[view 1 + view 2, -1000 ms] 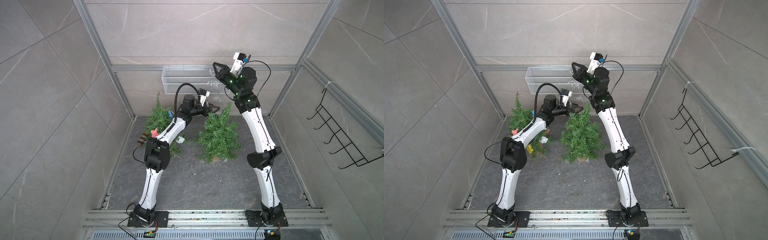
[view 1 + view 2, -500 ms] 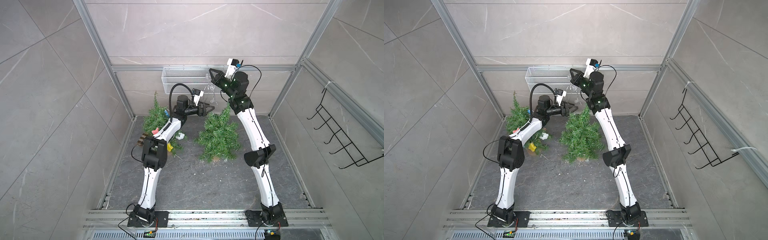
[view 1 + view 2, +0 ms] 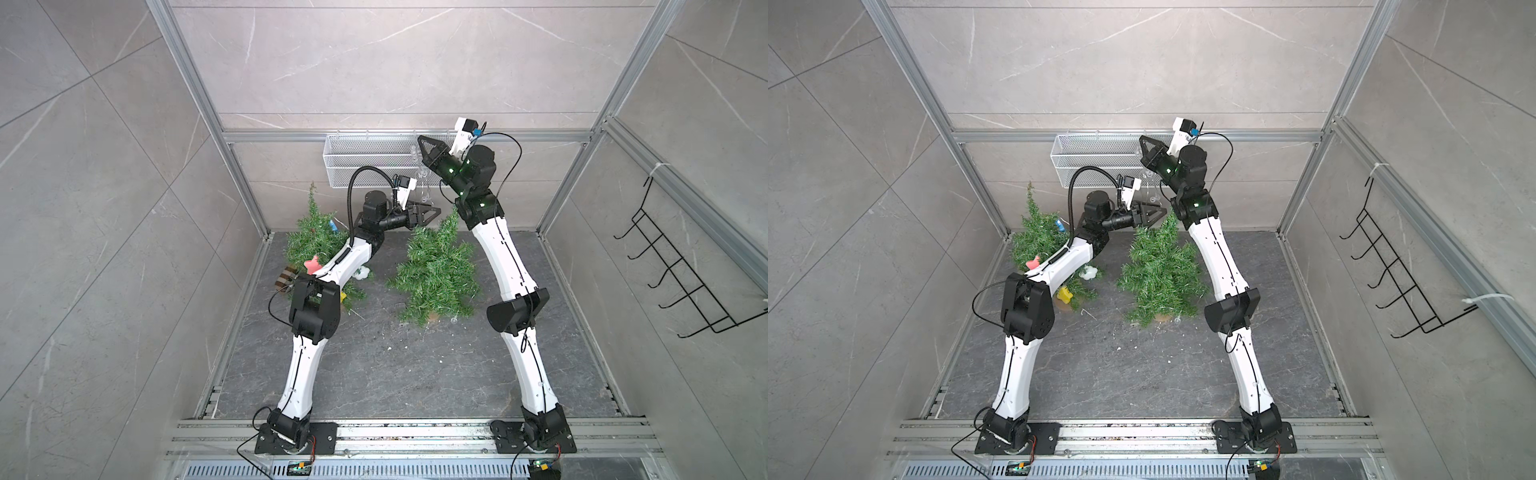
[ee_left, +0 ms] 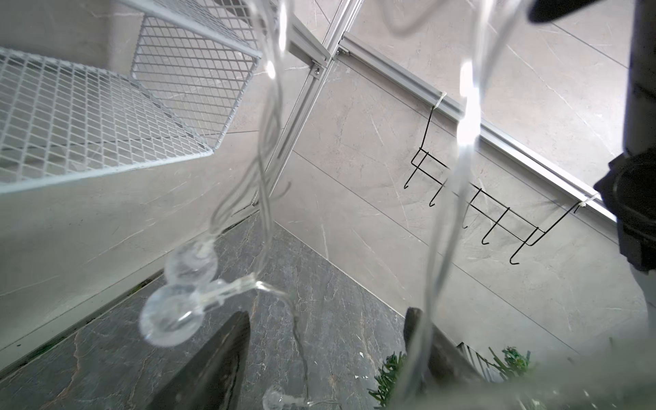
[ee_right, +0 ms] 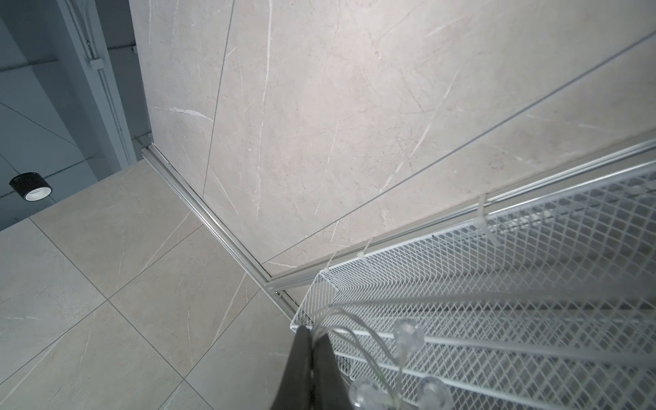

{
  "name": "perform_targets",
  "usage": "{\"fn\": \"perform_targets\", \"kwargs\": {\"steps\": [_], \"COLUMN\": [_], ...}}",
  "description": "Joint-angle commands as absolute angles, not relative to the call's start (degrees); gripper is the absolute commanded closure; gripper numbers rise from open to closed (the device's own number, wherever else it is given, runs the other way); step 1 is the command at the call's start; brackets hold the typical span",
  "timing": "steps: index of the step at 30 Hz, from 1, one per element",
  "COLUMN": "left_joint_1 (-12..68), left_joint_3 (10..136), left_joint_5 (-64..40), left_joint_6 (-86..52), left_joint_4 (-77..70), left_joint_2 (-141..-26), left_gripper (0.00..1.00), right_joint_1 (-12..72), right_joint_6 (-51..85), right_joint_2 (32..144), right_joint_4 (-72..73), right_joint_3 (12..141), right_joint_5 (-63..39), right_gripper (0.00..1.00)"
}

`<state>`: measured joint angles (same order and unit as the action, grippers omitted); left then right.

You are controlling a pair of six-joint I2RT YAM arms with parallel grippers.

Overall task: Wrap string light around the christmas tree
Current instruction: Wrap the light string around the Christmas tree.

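Our right gripper [image 5: 312, 340] pinches the string light [image 4: 468, 117] tight. It hangs straight down inside our open left gripper [image 3: 435, 209].

Bright, even light; blurred, glaring string light [image 4: 465, 117] close-up.

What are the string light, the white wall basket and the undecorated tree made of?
The string light: clear, glossy bulbs on thin see-through wire, probably plastic. The basket: seemingly white-coated metal mesh, matte, with a stiff diamond grid. The tree: artificial, likely plastic needles in uniform bristly green tufts.
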<state>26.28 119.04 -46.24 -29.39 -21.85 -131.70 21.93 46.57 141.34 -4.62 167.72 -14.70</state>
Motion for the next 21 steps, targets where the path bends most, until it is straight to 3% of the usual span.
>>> {"fn": "perform_targets", "kwargs": {"steps": [1, 6, 17, 21], "left_joint_1": [26.79, 27.05, 25.86, 24.57], "left_joint_3": [121.12, 121.94, 128.28, 131.60], "left_joint_5": [-42.22, -39.32, -37.73, -37.65], "left_joint_6": [-30.24, -31.01, -30.21, -30.16], "left_joint_4": [-23.99, -23.31, -21.07, -20.42], "left_joint_2": [-135.11, -136.10, -136.93, -137.11], "left_gripper": [0.34, 0.44, 0.95, 1.00], "right_joint_1": [21.92, 21.90, 21.22, 20.54], "right_joint_6": [49.41, 50.40, 52.25, 52.58], "right_joint_2": [141.31, 140.61, 139.33, 138.21], "right_joint_4": [-0.85, -0.44, -0.65, -1.50], "right_joint_3": [169.43, 169.50, 170.29, 170.59], "right_joint_5": [-16.17, -16.85, -21.39, -23.83], "right_gripper": [1.00, 1.00, 1.00, 1.00]}}
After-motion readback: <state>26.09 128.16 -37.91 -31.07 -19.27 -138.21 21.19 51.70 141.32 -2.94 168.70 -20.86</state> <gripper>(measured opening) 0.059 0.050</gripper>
